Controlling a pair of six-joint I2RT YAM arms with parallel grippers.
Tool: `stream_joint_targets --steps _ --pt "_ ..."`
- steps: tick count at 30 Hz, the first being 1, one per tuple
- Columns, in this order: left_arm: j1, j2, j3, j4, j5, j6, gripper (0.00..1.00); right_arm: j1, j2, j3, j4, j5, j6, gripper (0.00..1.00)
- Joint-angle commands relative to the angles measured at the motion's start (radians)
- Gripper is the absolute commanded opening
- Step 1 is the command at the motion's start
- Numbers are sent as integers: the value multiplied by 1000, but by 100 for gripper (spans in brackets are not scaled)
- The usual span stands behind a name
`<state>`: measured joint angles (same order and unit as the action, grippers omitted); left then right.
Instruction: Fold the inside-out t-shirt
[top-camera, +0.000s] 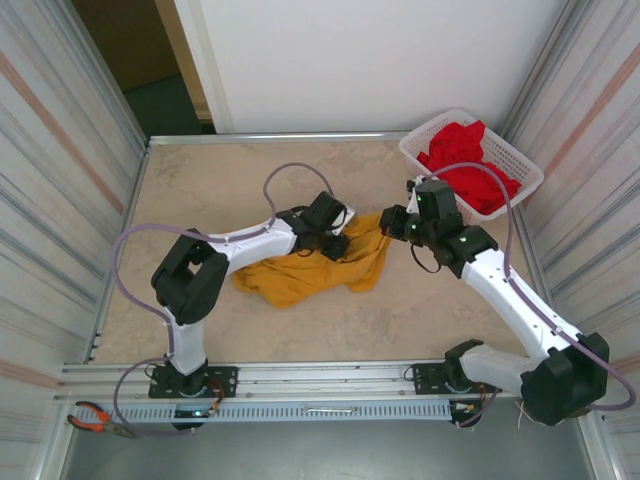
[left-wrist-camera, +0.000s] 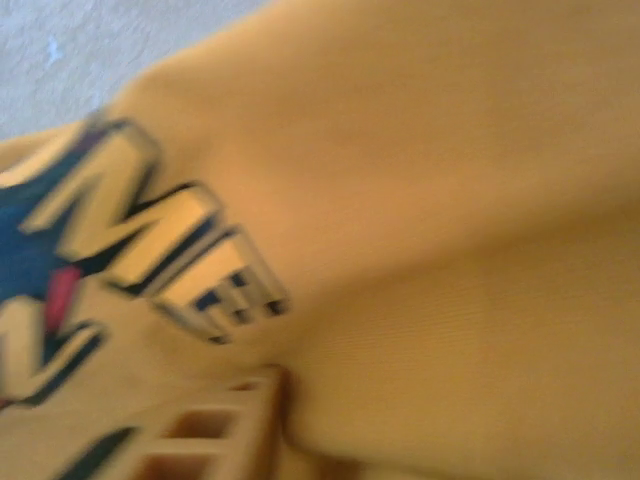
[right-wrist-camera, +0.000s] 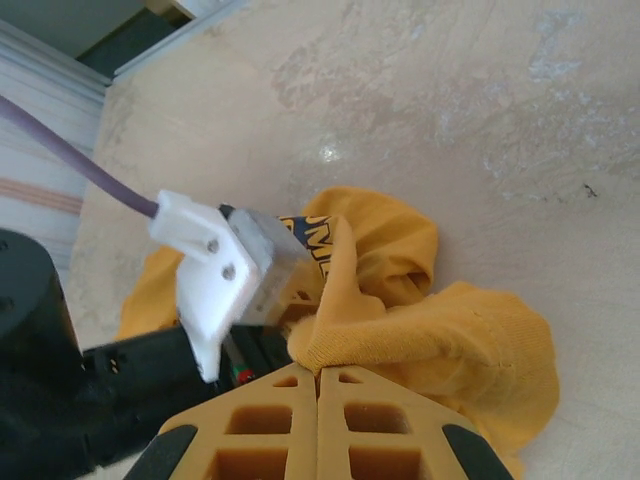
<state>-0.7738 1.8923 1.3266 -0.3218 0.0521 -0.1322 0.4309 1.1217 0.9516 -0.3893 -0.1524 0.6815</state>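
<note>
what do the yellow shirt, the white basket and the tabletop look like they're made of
t-shirt: soft knit cloth, probably cotton; matte, fine ribbed weave up close in the left wrist view, slumps in loose folds.
basket: white moulded plastic by the look; thin open lattice walls.
table: hard, smooth top with a beige mottled stone pattern; stone or laminate, I can't tell which.

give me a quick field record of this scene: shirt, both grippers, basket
t-shirt: yellow, crumpled in the middle of the table, not yet folded, printed letters showing
left gripper: down on the far side of the t-shirt, open or shut unclear
right gripper: shut, pinching a bunched fold of the t-shirt
basket: white, at the far right corner, holds a red garment
</note>
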Motion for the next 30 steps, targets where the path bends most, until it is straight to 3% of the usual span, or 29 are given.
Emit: stream_joint_targets --steps 1,3,6,7,12,21,30 --pt "55 -91 -2 -14 68 -1 0 -18 3 -50 5 51 26 0" --pt "77 -160 -15 4 191 -7 0 -25 45 -80 38 76 23 1" --pt "93 -246 -17 24 352 -33 0 -24 141 -81 54 105 -9 55" --pt "94 -268 -16 23 388 -37 0 -16 163 -77 53 107 -25 62" --pt "97 -329 -15 -1 487 -62 0 71 112 -99 31 152 -61 71" --pt "97 -365 -30 -23 513 -66 0 275 -124 -135 16 328 -73 79" --pt "97 -364 -12 -22 527 -69 0 327 -21 -76 51 377 -113 83"
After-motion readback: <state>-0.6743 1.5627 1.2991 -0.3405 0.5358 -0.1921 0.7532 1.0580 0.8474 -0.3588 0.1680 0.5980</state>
